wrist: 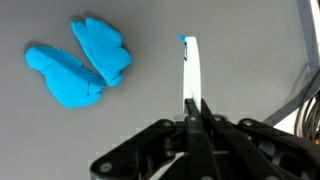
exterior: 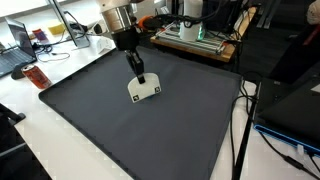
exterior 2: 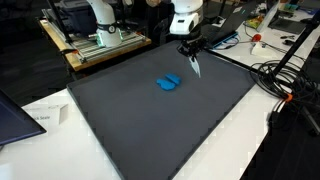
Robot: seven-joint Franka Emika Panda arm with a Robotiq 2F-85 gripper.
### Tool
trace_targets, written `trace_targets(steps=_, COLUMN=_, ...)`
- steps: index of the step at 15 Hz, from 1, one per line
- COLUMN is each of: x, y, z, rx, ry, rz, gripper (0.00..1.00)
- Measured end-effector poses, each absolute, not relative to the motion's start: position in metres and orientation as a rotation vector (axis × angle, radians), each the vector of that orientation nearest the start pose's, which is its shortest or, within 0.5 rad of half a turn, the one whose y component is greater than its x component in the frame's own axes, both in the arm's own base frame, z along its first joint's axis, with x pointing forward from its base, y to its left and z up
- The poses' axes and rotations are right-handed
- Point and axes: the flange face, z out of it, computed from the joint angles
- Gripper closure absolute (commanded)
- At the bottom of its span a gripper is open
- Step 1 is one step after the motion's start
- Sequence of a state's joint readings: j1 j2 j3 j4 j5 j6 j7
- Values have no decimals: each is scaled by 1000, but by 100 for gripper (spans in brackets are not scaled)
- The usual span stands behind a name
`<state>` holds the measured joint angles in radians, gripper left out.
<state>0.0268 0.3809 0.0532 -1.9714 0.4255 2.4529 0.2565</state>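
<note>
My gripper (wrist: 195, 103) is shut on a thin white flat piece (wrist: 190, 70) with a small blue mark at its far end. It shows edge-on in the wrist view. In an exterior view the gripper (exterior: 140, 76) hangs from the arm with the white piece (exterior: 146, 90) broadside beneath it, low over the dark grey mat (exterior: 120, 130). In an exterior view the gripper (exterior 2: 190, 55) and the white piece (exterior 2: 195, 68) stand right of a crumpled blue object (exterior 2: 168, 83) lying on the mat (exterior 2: 150, 120). The blue object (wrist: 80, 60) lies apart from the fingers, to the left.
A laptop (exterior: 15, 50) and an orange item (exterior: 35, 75) sit beyond one mat edge. Equipment racks (exterior: 195, 35) (exterior 2: 100, 40) stand behind the arm. Cables (exterior 2: 280, 75) trail off one side, and a paper sheet (exterior 2: 40, 118) lies by the mat's corner.
</note>
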Motion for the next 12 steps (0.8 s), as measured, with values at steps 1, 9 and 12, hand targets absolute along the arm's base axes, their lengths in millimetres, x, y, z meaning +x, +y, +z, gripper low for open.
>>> trace_targets(steps=1, x=619, y=46, z=283, rx=-2729, ry=710, rz=-61, gripper=99)
trace_targets(steps=9, x=597, y=15, z=255, rx=-2626, ry=770, rz=-80, gripper=99)
trace_targets(steps=12, x=590, y=1, z=247, rx=-2581, ry=775, rz=-85, gripper=99)
